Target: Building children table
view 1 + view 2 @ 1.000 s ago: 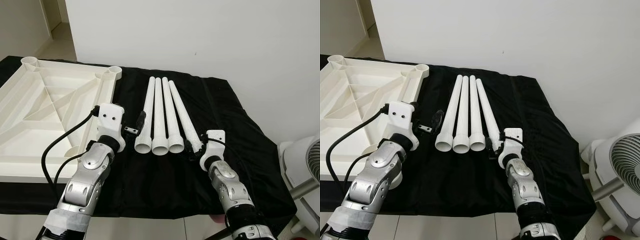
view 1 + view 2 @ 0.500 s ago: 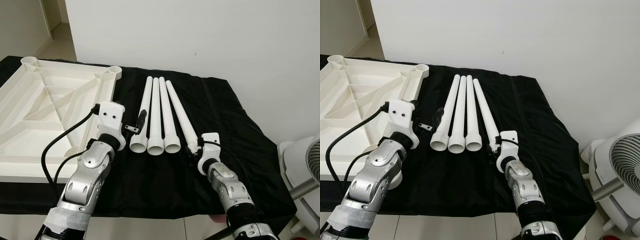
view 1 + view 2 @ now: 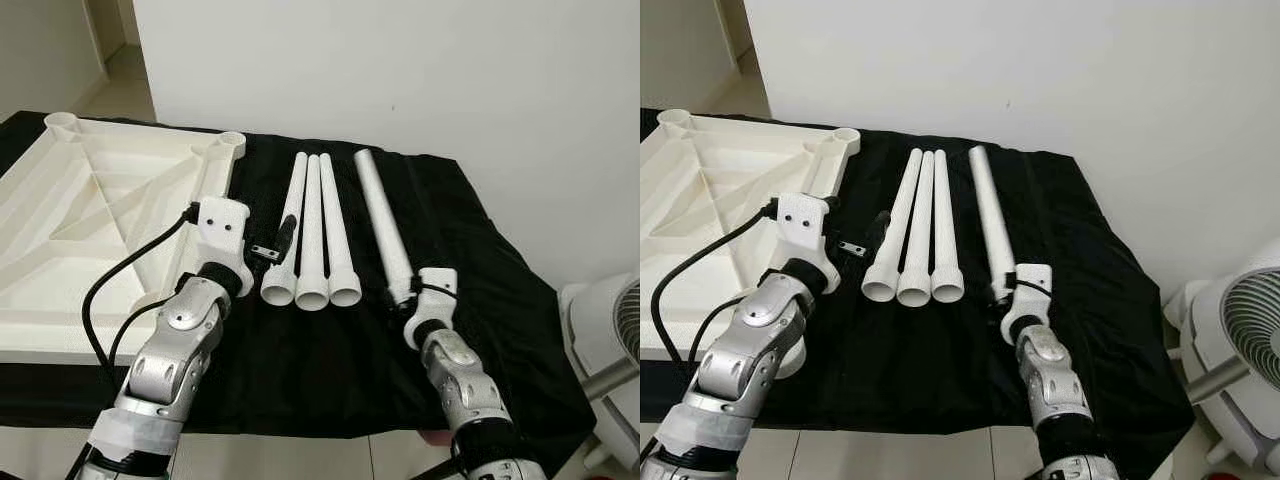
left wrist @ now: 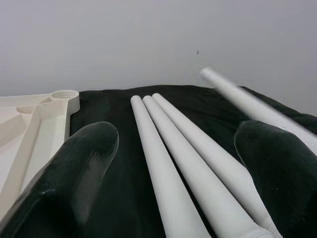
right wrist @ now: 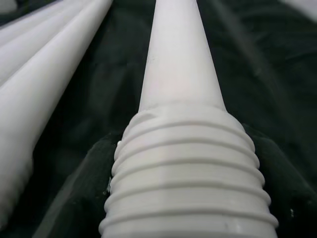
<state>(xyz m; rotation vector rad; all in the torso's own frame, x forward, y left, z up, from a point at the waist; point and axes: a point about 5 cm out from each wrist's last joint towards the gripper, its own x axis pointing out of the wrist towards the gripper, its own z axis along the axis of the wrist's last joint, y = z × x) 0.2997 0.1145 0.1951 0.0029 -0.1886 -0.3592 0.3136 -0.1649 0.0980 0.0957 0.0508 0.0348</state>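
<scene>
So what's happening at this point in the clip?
The right gripper is shut on the threaded end of one white table leg, which sits angled apart from the three other legs lying together on the black cloth. The left gripper hovers open near those three. The upturned white tabletop lies to the left, with no legs fitted yet.

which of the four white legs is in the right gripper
The leg farthest to the robot's right, lying apart from the three legs bunched together. The right gripper is shut on its threaded end.
</scene>
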